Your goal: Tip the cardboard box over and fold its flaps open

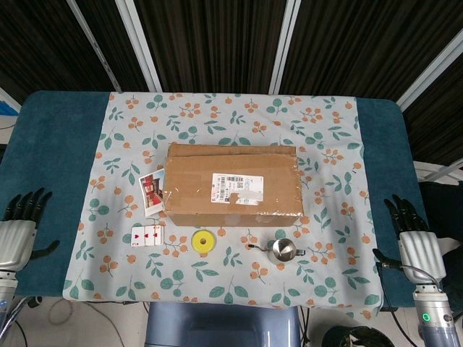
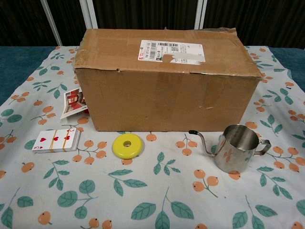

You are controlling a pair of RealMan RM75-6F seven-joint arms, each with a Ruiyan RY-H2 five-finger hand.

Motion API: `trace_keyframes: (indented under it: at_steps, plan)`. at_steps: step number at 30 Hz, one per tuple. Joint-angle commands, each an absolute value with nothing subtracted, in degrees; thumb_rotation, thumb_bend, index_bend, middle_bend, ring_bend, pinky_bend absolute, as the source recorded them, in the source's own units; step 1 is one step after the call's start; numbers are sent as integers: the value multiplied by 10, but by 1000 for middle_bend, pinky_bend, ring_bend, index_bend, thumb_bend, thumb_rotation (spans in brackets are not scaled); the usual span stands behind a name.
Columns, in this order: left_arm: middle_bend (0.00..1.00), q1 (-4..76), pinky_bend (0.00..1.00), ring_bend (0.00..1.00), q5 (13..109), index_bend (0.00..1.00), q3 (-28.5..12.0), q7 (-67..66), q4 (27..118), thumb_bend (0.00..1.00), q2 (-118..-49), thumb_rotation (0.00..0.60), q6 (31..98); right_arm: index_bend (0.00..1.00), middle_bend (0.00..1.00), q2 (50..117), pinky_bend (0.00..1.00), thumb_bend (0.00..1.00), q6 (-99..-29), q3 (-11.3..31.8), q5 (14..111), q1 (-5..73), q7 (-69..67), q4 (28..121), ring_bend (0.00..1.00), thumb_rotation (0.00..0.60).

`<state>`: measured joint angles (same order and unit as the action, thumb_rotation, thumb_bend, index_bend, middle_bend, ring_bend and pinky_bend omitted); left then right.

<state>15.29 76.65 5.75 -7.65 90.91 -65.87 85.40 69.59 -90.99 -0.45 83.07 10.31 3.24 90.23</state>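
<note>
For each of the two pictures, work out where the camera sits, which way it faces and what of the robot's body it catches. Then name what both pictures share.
Head view: high up, looking steeply down on the table; the left hand and right hand rest at its sides, fingers spread.
Chest view: low at the near edge, facing obliquely down across at the cardboard box; no hands show.
Shared: box, playing cards, yellow disc, steel pitcher.

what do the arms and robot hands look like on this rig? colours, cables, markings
Head view only. Left robot hand: black fingers, silver-grey metallic palm and wrist housing. Right robot hand: same black fingers and silver body, thin black cable looping at its wrist, and a green indicator light on the grey forearm segment. No markings legible.
</note>
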Motion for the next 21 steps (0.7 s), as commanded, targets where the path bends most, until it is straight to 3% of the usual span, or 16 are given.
trace_keyframes:
  at_steps: [1,21]
  plan:
    - [0,150,0,0,769,0,54,-77,912,145,-656,600,851,0,0,696,238,224,-912,-1,837,100,29,899,0,600]
    - [0,139,0,0,768,0,28,-98,920,145,-658,600,820,0,0,697,238,255,-886,11,841,90,22,900,0,600]
